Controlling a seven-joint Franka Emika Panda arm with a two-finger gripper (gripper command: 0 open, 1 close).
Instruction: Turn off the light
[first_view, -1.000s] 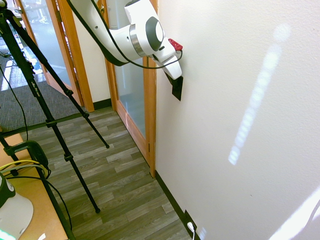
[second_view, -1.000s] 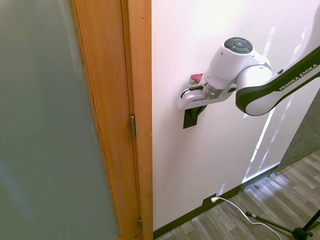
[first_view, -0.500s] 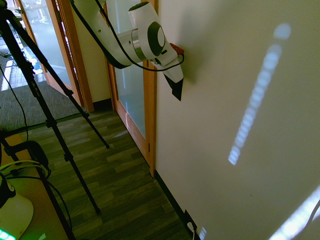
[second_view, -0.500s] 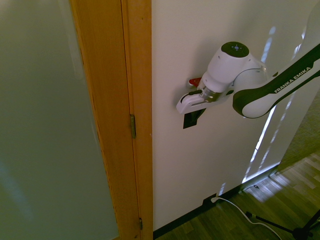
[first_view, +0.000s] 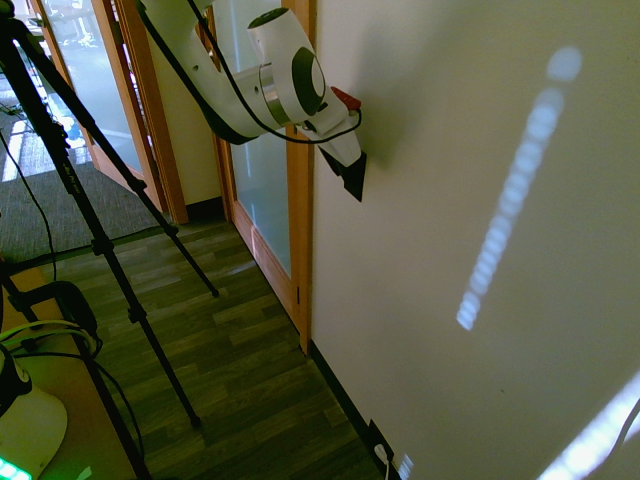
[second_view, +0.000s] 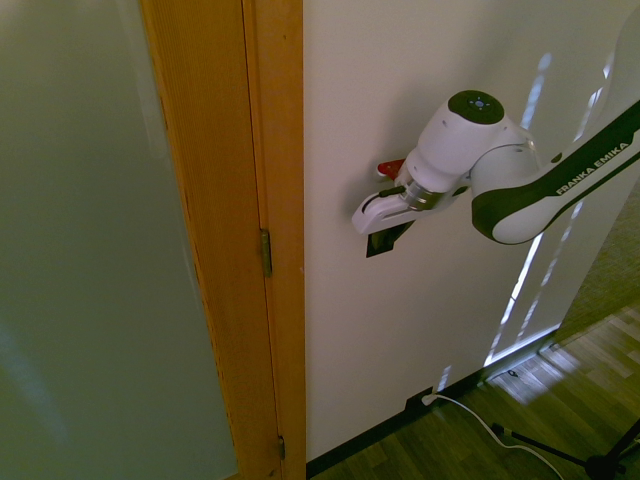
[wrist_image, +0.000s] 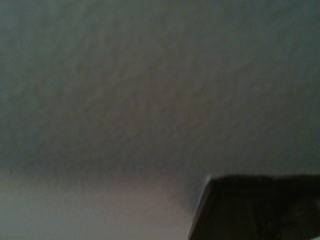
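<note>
The light's switch is a small black wall plate on the white wall just right of the wooden door frame, and it also appears in the second exterior view as the switch plate. My gripper is pressed against the plate's upper part, and the white hand covers its top edge. No lamp is in view. The room looks dim. In the wrist view, a corner of the black plate shows, blurred against the wall.
A wooden door frame with frosted glass stands beside the switch. Low on the wall, a black outlet plate holds a white plug with a cord along the floor. A tripod stands on the wood floor to the left.
The room has turned darker than one second ago. The arm's wrist has shifted slightly while the gripper stays at the switch plate.
</note>
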